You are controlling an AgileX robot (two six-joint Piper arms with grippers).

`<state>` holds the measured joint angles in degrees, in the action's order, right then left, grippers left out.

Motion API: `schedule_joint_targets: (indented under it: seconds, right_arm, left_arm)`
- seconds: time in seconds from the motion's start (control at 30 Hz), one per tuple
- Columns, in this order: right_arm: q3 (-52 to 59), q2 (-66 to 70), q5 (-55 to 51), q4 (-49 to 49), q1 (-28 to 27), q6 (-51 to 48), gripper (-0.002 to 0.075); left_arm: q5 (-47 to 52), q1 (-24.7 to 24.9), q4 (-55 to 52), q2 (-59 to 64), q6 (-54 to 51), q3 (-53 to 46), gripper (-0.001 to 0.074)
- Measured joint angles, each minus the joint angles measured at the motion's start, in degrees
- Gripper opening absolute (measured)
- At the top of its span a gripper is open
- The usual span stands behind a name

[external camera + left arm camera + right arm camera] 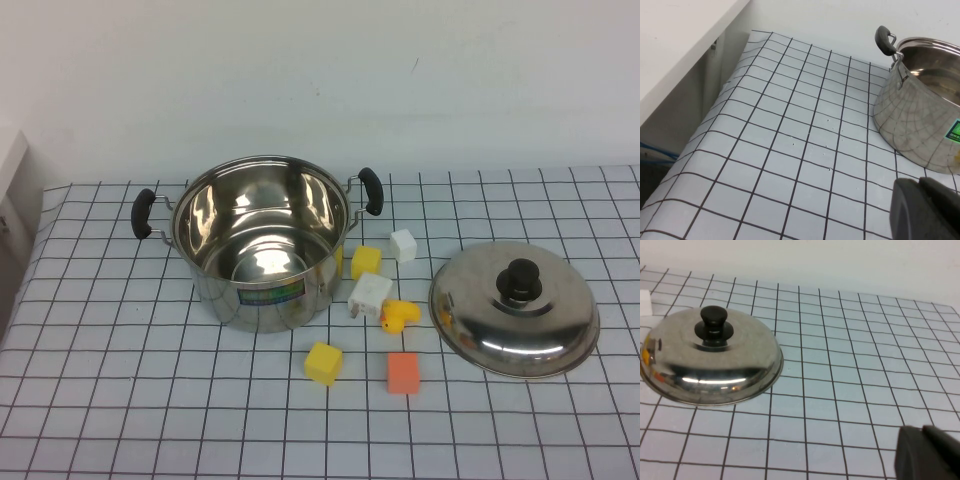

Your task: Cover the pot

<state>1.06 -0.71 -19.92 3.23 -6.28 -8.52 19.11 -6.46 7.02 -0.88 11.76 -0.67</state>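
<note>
The pot [258, 245] stands open and empty at the table's centre-left, shiny steel with two black handles and a blue-green label facing me. It also shows in the left wrist view [920, 130]. The domed steel lid [515, 310] with a black knob [521, 279] lies on the table to the pot's right, knob up, and also shows in the right wrist view [710, 357]. My left gripper [920, 181] is shut and empty, raised in front of the pot. My right gripper [921, 429] is shut and empty, to the right of the lid. Neither arm shows in the high view.
Small things lie between pot and lid: two yellow cubes [323, 362], [366, 261], an orange cube [403, 372], a white cube [403, 245], a white plug-like block [369, 295] and a yellow duck [398, 316]. The checked cloth [120, 400] covers the table. A white wall stands behind.
</note>
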Motion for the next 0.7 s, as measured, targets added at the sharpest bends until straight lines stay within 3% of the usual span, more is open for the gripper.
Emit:
schedule_joint_targets:
  seconds: [0.43,0.53,0.7]
  right_arm:
    - [0.4,0.0,2.8,-4.8,0.0,0.0,-0.0002]
    - [0.4,0.0,2.9,-12.3,0.0,0.8,-0.0002]
    - [0.5,0.0,3.6,-39.6,0.0,8.5,-0.0002]
  left_arm:
    - [0.0,0.0,0.0,0.0,0.0,0.0,-0.0003]
    - [0.0,0.0,0.0,0.0,0.0,0.0,-0.0003]
    - [0.0,0.0,0.0,0.0,0.0,0.0,-0.0003]
